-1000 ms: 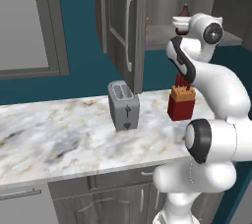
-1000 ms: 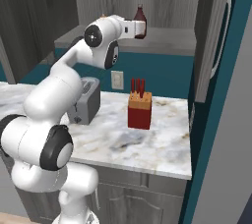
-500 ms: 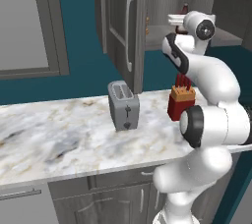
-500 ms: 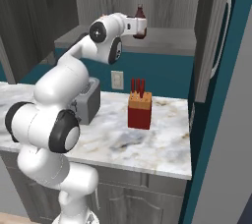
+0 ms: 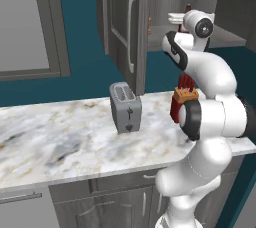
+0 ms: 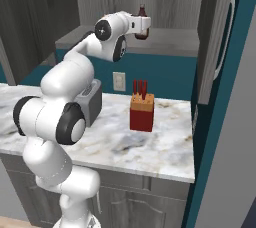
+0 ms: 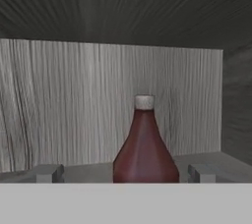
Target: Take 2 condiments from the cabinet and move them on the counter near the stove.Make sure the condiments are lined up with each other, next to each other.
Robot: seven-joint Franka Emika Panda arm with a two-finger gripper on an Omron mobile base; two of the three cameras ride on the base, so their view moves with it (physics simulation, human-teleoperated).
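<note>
A dark red-brown condiment bottle [image 7: 145, 149] with a pale cap stands upright on the shelf of the grey wood-grain cabinet [image 7: 74, 100]. My gripper [image 7: 125, 173] is open, one fingertip [image 7: 47, 173] on each side of the bottle and apart from it. From the right base view the bottle [image 6: 142, 18] stands on the cabinet shelf [image 6: 170, 39] with my gripper [image 6: 142, 26] at it. From the left base view my gripper [image 5: 176, 18] reaches past the open cabinet door [image 5: 120, 12]. The marble counter [image 5: 60, 137] lies below. The stove is out of view.
A grey toaster [image 5: 125, 107] and a red knife block [image 5: 182, 103] stand on the counter under the cabinet. The open door with its curved silver handle [image 5: 131, 27] hangs left of my arm. A wall outlet [image 6: 118, 80] sits behind the toaster [image 6: 92, 102].
My arm has folded higher and the hand has pushed a little deeper into the cabinet toward the bottle. The jaws have stayed open and the bottle has not moved.
</note>
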